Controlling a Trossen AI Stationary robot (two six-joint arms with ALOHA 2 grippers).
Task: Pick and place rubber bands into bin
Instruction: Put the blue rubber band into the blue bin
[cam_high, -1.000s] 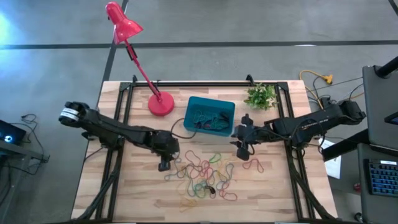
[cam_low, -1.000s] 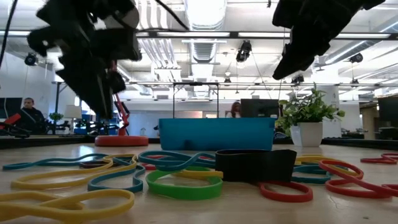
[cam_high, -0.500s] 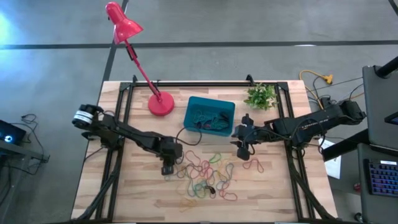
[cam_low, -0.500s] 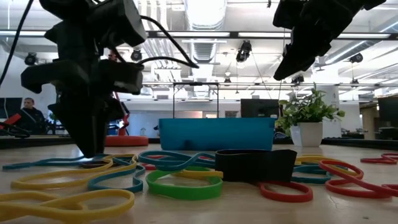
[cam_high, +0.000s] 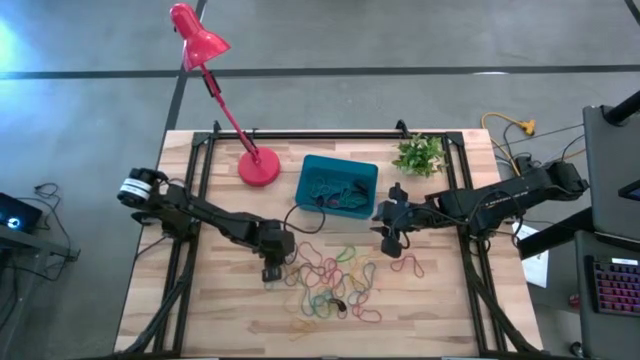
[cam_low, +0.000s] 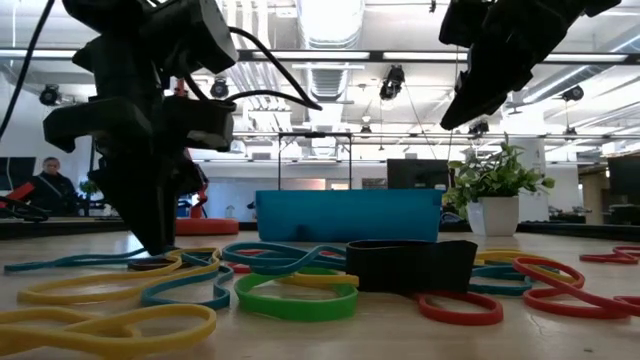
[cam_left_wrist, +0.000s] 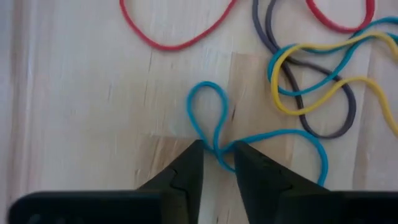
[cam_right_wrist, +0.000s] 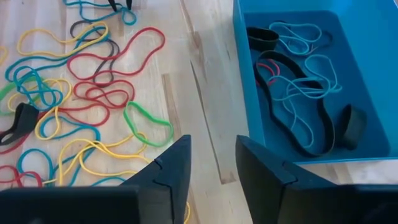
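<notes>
Several rubber bands (cam_high: 325, 280) in red, yellow, green, teal and black lie loose on the wooden table, in front of the teal bin (cam_high: 303, 190), which has several bands inside (cam_right_wrist: 298, 93). My left gripper (cam_high: 270, 272) is down at the pile's left end, pointing steeply down. Its fingers stand narrowly open astride the crossing of a twisted teal band (cam_left_wrist: 208, 118). My right gripper (cam_high: 390, 245) hangs open above the table beside the bin's near right corner, with nothing between its fingers (cam_right_wrist: 212, 168). My left gripper's fingertips (cam_left_wrist: 194, 155) come from above, one on each side of the teal band's crossing (cam_left_wrist: 217, 152). The band lies flat on the table. I cannot tell whether the fingers touch it.
A red desk lamp stands with its round base (cam_high: 258, 165) left of the bin. A small potted plant (cam_high: 418, 155) is at the far right. A wide black band (cam_low: 410, 265) lies in the pile's middle. Black frame rails run along both table sides. A person (cam_low: 45, 180) sits far behind.
My left gripper has come down and a little toward the table's right edge, from above the table to the left end of the band pile. The bands have stayed where they were.
</notes>
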